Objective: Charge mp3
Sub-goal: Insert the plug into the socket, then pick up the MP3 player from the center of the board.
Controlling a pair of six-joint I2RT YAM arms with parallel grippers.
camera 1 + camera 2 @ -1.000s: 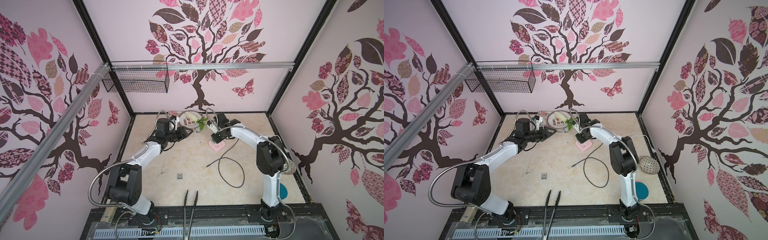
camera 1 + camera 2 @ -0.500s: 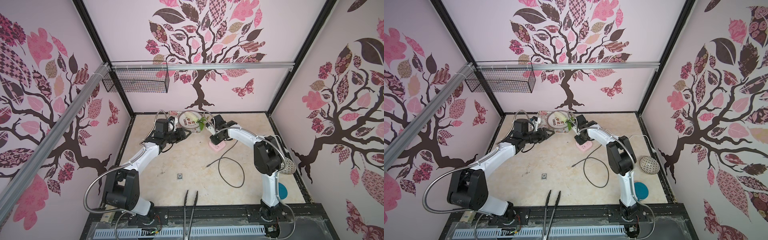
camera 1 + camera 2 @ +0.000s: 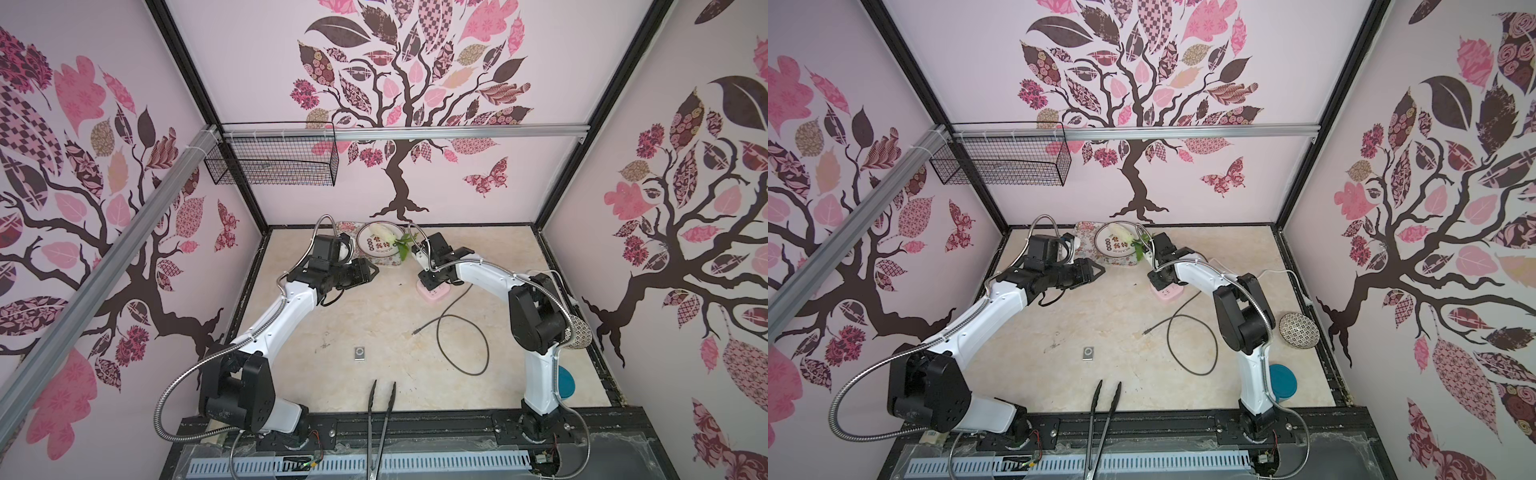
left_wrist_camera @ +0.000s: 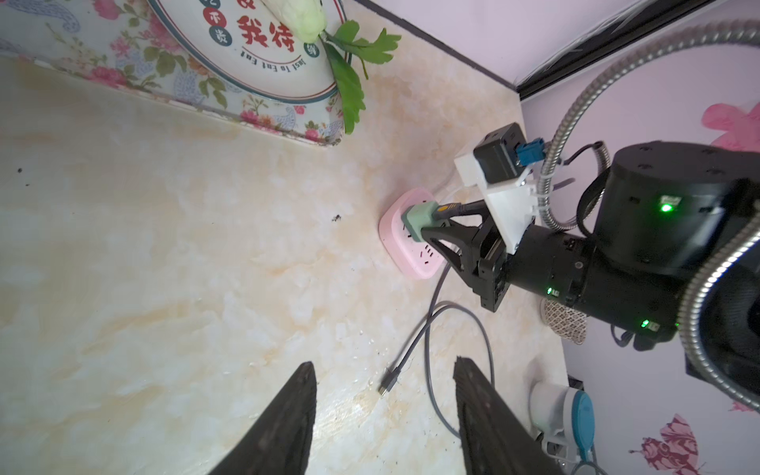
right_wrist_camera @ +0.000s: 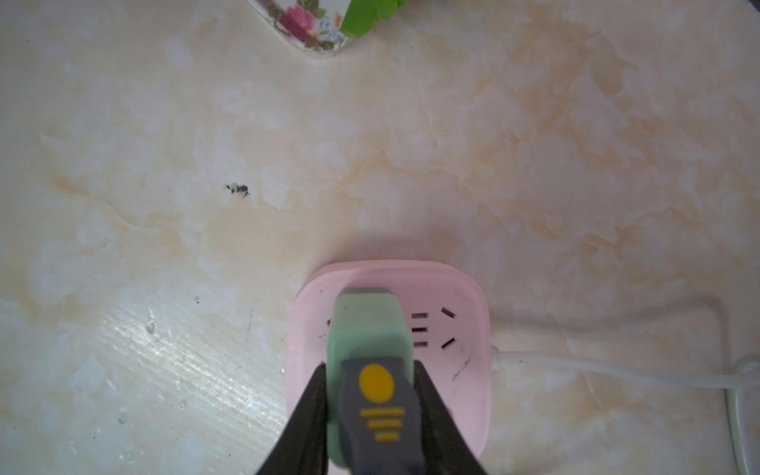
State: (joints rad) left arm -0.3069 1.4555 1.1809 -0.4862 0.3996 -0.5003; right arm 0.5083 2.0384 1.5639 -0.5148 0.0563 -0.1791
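Mp3 (image 3: 359, 354) lies well apart from R hand (image 5: 370, 370), clenched on green plug (image 5: 366, 325); L hand (image 4: 384, 366) released.

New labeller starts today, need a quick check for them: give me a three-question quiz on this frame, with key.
1. True or false: the cable's free end is plugged into the mp3.
2. What is the right gripper clamped on? A) mp3 B) green plug C) cable's free end
3. Fill in: the left gripper is ___ and holds nothing.
Key: 1 false; 2 B; 3 open.
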